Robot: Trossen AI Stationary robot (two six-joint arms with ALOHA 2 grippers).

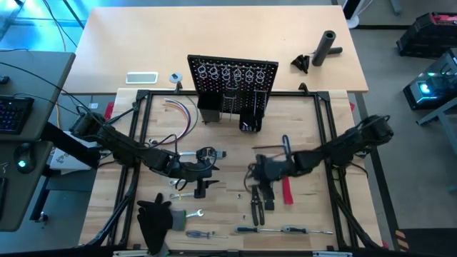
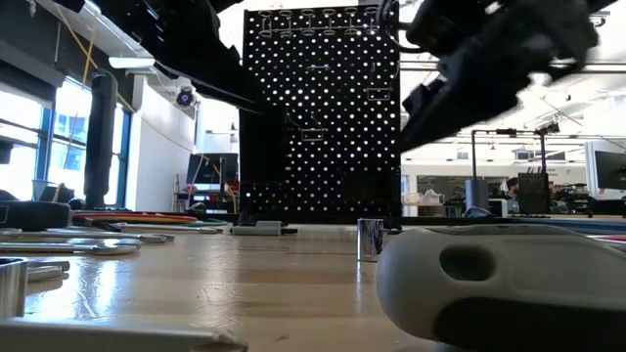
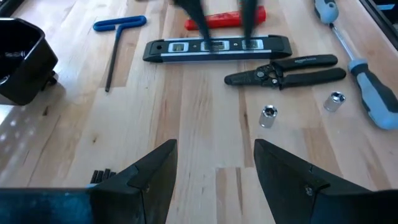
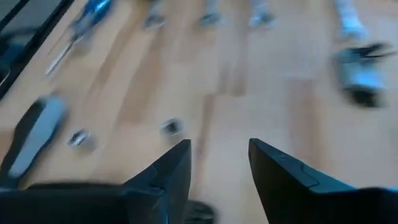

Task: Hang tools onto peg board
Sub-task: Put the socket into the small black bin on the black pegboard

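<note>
Black-and-silver level (image 3: 216, 48), rigid and slim, lies flat on the wooden tabletop (image 3: 186, 130) between the two arms.

Judging by its look, the level is a stiff, light bar with smooth faces that could slip; a hold across its narrow middle, clear of the vials, seems safest. Nearest, the left pincer (image 3: 214, 168) hovers with its fingers spread and nothing in them, over bare wood short of two small silver sockets (image 3: 268, 116). Beyond lie black-handled pliers (image 3: 286, 70), then the level, with a red-handled tool (image 3: 225, 18) just behind it. The right pincer (image 1: 262, 171) hangs above that cluster, parted and empty. Farthest, the peg board (image 1: 232, 82) stands upright at the tabletop's rear edge.
</note>
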